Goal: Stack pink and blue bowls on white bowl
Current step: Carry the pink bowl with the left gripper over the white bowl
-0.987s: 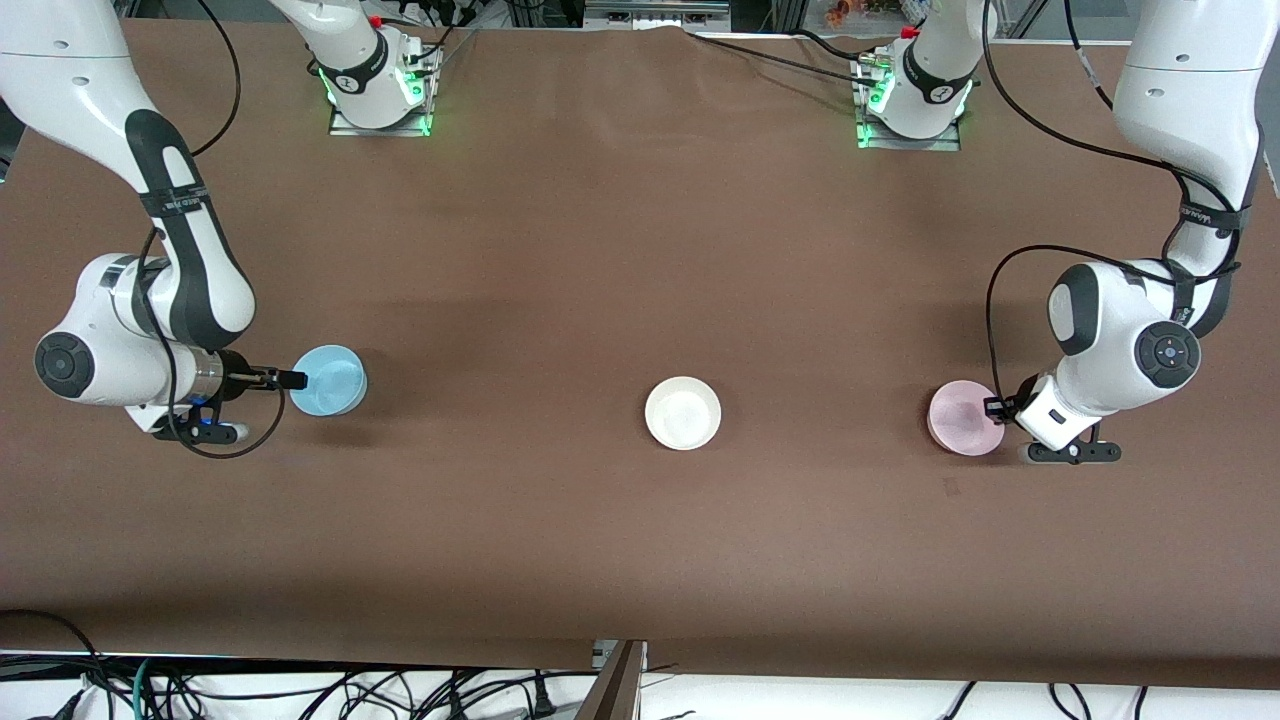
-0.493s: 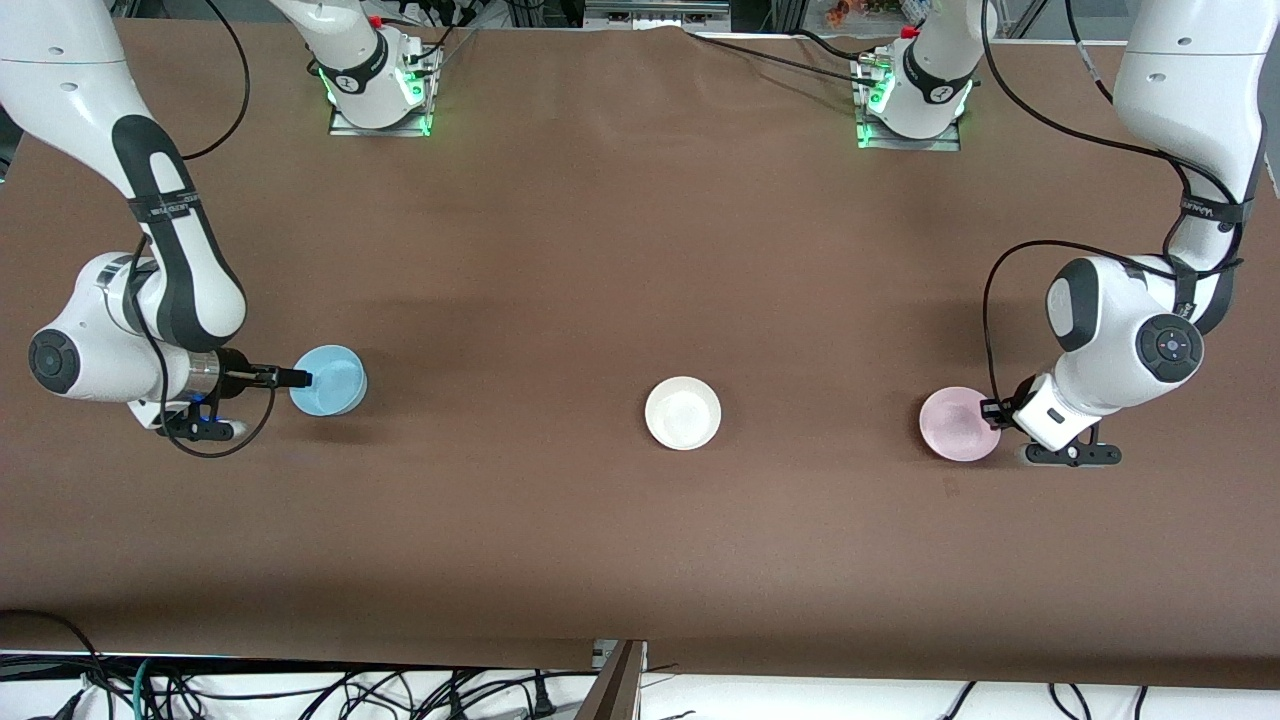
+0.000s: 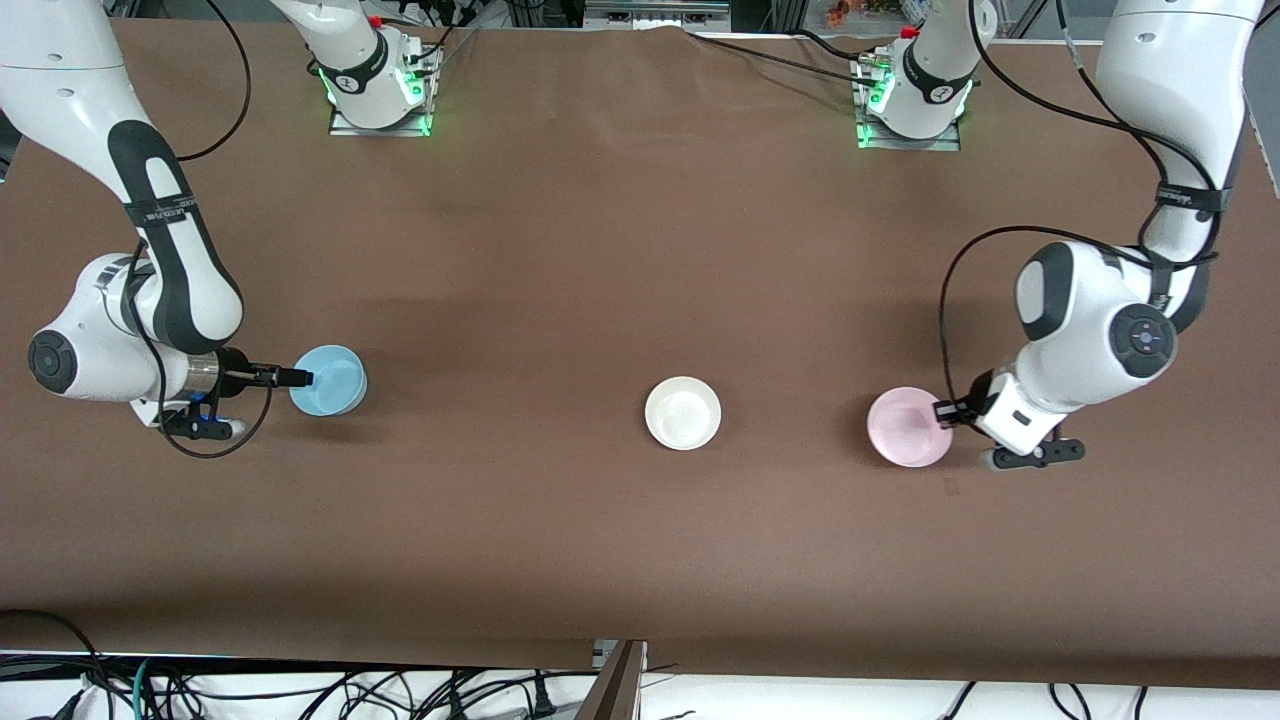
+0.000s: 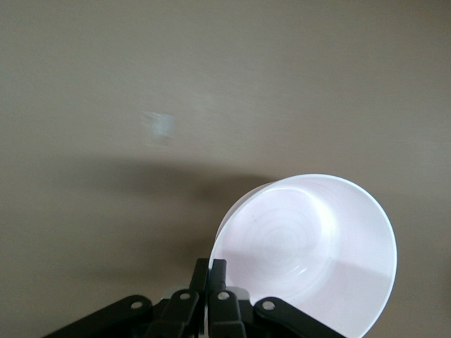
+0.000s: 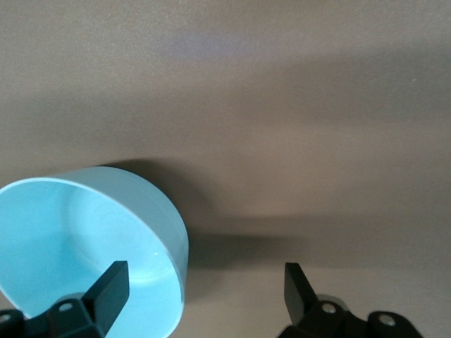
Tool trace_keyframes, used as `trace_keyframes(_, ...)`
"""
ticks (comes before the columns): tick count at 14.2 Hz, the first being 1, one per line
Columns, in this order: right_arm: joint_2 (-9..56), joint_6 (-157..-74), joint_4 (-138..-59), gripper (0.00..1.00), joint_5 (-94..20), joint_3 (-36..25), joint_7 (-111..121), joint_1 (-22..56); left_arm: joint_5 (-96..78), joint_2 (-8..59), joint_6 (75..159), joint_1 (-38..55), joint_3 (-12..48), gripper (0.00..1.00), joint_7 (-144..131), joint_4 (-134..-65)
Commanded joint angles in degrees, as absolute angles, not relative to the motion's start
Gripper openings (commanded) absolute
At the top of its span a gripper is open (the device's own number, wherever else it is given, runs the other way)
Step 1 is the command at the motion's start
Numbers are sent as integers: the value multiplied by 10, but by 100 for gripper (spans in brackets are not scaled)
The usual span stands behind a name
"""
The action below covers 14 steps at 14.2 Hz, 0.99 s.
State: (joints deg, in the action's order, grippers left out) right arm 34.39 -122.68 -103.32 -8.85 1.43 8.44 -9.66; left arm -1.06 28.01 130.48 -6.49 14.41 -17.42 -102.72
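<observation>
The white bowl [image 3: 683,412] sits upright at the middle of the brown table. My left gripper [image 3: 945,412] is shut on the rim of the pink bowl [image 3: 908,428], which it holds tilted over the table toward the left arm's end, apart from the white bowl. In the left wrist view the shut gripper [image 4: 209,271] pinches the pale bowl's [image 4: 303,246] rim. The blue bowl [image 3: 330,380] stands toward the right arm's end. My right gripper [image 3: 298,378] is open at its rim. In the right wrist view the gripper [image 5: 201,285] has one finger over the blue bowl's [image 5: 70,232] inside and one outside.
The two arm bases [image 3: 378,80] [image 3: 912,95] stand along the table edge farthest from the front camera. Loose cables [image 3: 300,690] lie below the table's nearest edge. Bare brown table [image 3: 500,420] lies between the bowls.
My left gripper has carried the pink bowl toward the white bowl. The right arm has shifted only slightly, and the blue bowl has stayed in place.
</observation>
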Motion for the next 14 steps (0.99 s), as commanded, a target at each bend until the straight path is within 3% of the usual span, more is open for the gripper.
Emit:
trace_keyframes(1,341,-1235,-1043,83,-105,19,100,-104,-18,264,1293,-63,194,0,-274,-1026)
trace_keyframes(4,340,-1232,-1042,71,-105,19,100,-103,-11,259,1295,-52,248,0,-383,-1025)
trace_keyframes(10,339,-1229,-1042,50,-105,19,99,-103,52,285,1303,62,248,0,-561,-999)
trace_keyframes(14,339,-1223,-1040,17,-105,22,98,-102,53,321,1380,95,245,0,-614,-996)
